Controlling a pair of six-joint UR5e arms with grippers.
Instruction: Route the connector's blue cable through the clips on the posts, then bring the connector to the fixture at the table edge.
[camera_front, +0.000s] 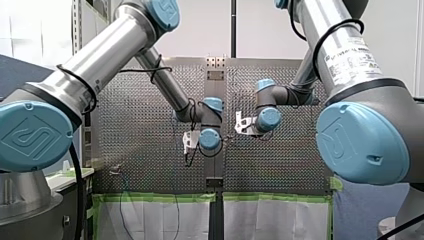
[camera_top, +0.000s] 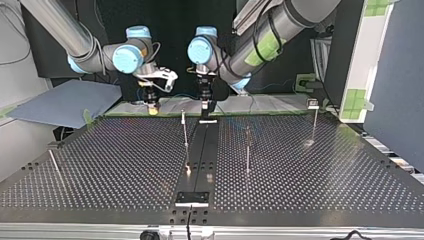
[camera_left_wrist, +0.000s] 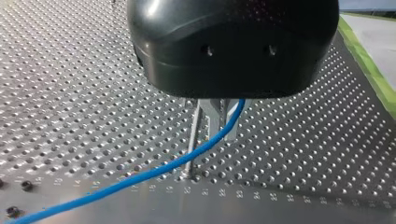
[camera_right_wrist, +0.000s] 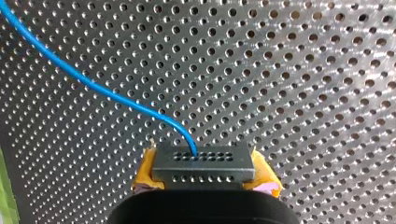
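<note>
Both arms hang wrist-down at the upper centre of the top view, over the table's (camera_top: 100, 160) far edge, with the routing apparently barely begun: the posts (camera_top: 185, 131) in mid-frame carry no visible cable. My right gripper (camera_right_wrist: 205, 171) has its yellow pads (camera_right_wrist: 266, 179) clamped on the connector (camera_right_wrist: 203, 161), the blue cable (camera_right_wrist: 93, 86) trailing from it, while my left gripper (camera_left_wrist: 219, 128) pinches that cable between near-closed metal fingers (camera_left_wrist: 208, 116) beside a thin post (camera_left_wrist: 192, 140); threading the clips and delivery to the table edge remain

In the top view a rail (camera_top: 200, 150) crosses the desk (camera_top: 110, 165) from twelve to six o'clock; one post (camera_top: 185, 131) stands at its nine, another post (camera_top: 247, 150) at three, a plate (camera_top: 192, 198) at six.
</note>
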